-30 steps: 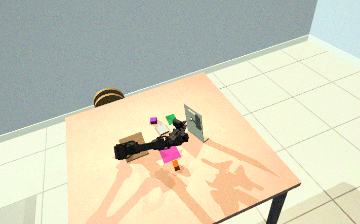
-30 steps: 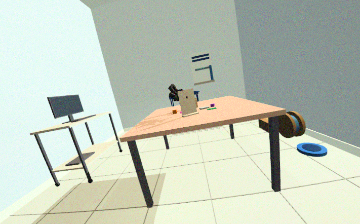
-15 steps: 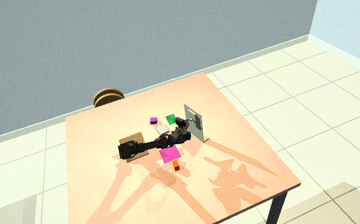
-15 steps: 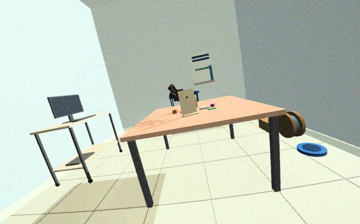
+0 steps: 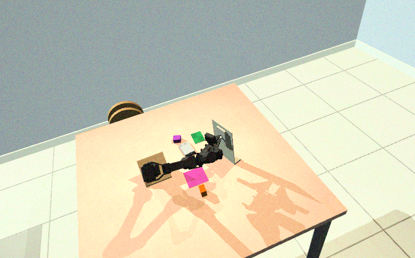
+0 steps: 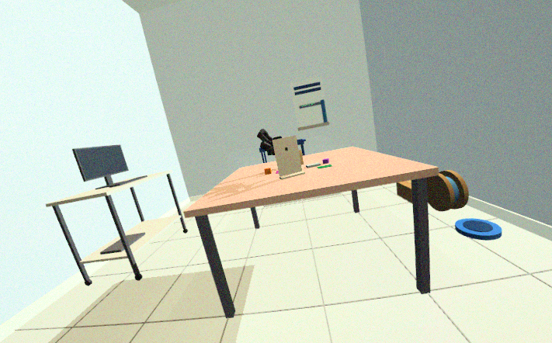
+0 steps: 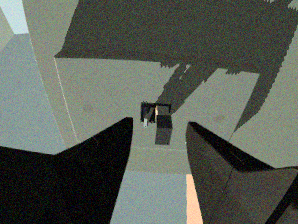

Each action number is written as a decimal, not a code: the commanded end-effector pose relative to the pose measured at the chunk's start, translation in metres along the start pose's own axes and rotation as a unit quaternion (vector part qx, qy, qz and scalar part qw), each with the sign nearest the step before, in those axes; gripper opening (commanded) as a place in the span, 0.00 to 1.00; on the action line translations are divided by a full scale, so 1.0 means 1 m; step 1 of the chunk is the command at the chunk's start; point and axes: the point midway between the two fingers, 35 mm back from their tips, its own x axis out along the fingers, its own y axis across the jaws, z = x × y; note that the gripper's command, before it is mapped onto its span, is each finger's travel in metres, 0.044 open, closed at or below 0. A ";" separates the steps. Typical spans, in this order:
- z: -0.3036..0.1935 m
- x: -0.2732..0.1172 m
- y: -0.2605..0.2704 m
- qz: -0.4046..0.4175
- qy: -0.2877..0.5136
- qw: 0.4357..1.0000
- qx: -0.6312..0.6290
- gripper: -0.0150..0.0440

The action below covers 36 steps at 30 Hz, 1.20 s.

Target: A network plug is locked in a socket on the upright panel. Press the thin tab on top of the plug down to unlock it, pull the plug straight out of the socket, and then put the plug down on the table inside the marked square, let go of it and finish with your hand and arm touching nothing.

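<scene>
Hovering jaws (image 5: pixel 218 139), partly open, holding nothing
</scene>
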 end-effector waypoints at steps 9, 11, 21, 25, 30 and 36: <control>0.002 0.003 0.000 -0.001 -0.003 1.000 0.001 0.40; 0.002 0.003 0.000 -0.001 -0.003 1.000 0.001 0.37; 0.002 0.003 0.000 -0.001 -0.003 1.000 0.001 0.26; 0.002 0.003 0.000 -0.001 -0.003 1.000 0.001 0.25; 0.001 0.001 0.000 -0.001 -0.003 1.000 0.001 0.25; 0.000 -0.002 0.000 -0.001 -0.003 1.000 0.001 0.25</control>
